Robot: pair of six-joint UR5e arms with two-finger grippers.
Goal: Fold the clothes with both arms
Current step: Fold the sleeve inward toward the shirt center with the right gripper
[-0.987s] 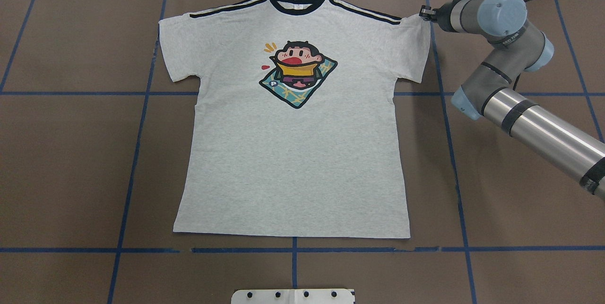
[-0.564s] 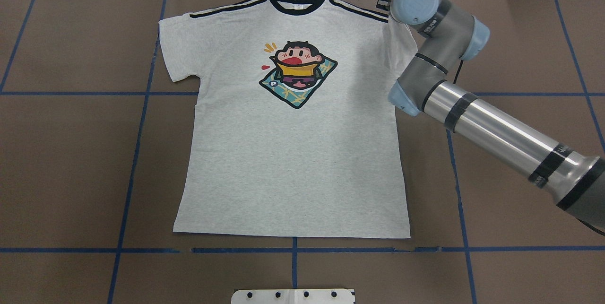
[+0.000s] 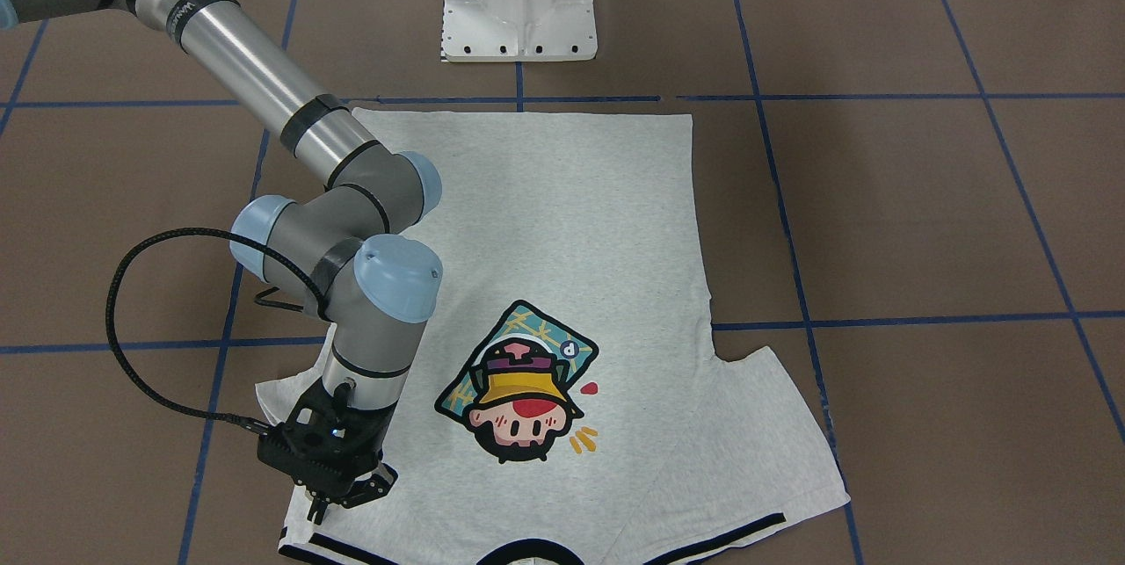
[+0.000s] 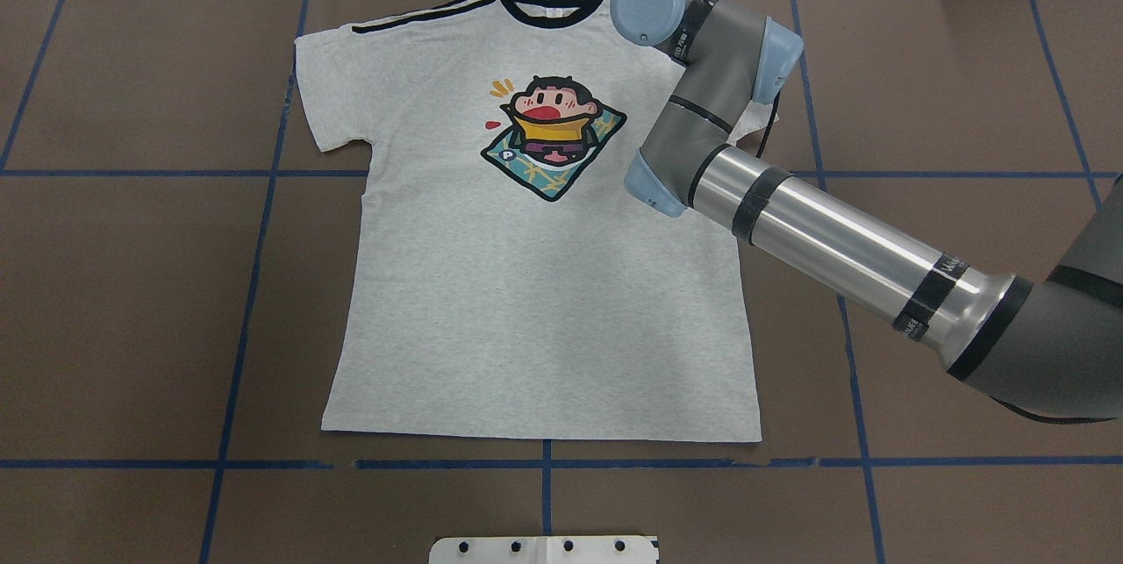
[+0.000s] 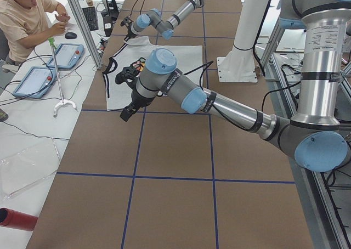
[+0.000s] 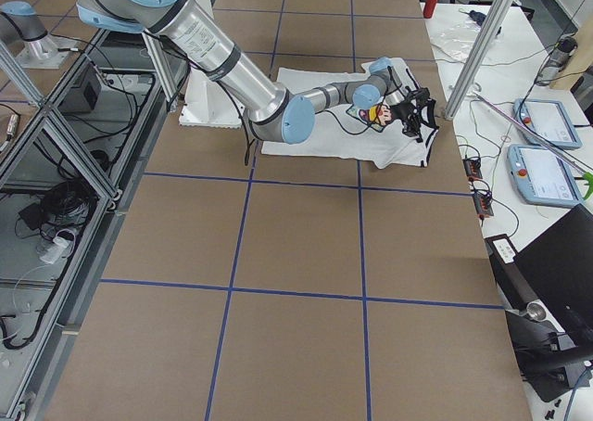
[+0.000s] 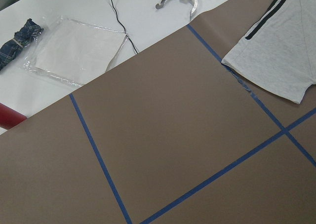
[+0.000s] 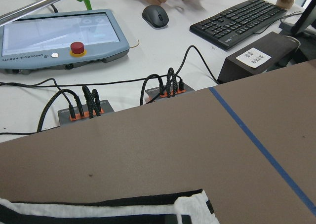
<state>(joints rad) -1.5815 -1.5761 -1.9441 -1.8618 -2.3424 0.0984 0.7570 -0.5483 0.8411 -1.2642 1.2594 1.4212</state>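
Observation:
The light grey T-shirt [image 4: 526,301] lies flat and face up, collar at the far edge, its cartoon print [image 4: 553,136] showing. My right arm [image 4: 825,239] reaches across its right shoulder. The right gripper [image 3: 344,499] points down beside the black shoulder stripes, its jaws close together on the right sleeve's fabric [image 3: 279,402], which is drawn inward. The right wrist view shows a striped shirt edge [image 8: 98,211] just below the camera. My left gripper [image 5: 127,114] hangs above bare table left of the shirt; I cannot tell whether it is open or shut. The left sleeve [image 7: 276,56] lies flat.
The white pedestal base [image 3: 518,3] stands at the table's near edge. Beyond the far edge are cable boxes [image 8: 84,110], a teach pendant [image 8: 59,34], a keyboard [image 8: 237,19] and a seated person [image 5: 24,18]. Blue tape lines [image 4: 254,266] cross the brown table.
My right arm has swung left from outside the right sleeve to over the shoulder near the collar. The sleeve has come inward with the gripper. The rest of the shirt has not moved.

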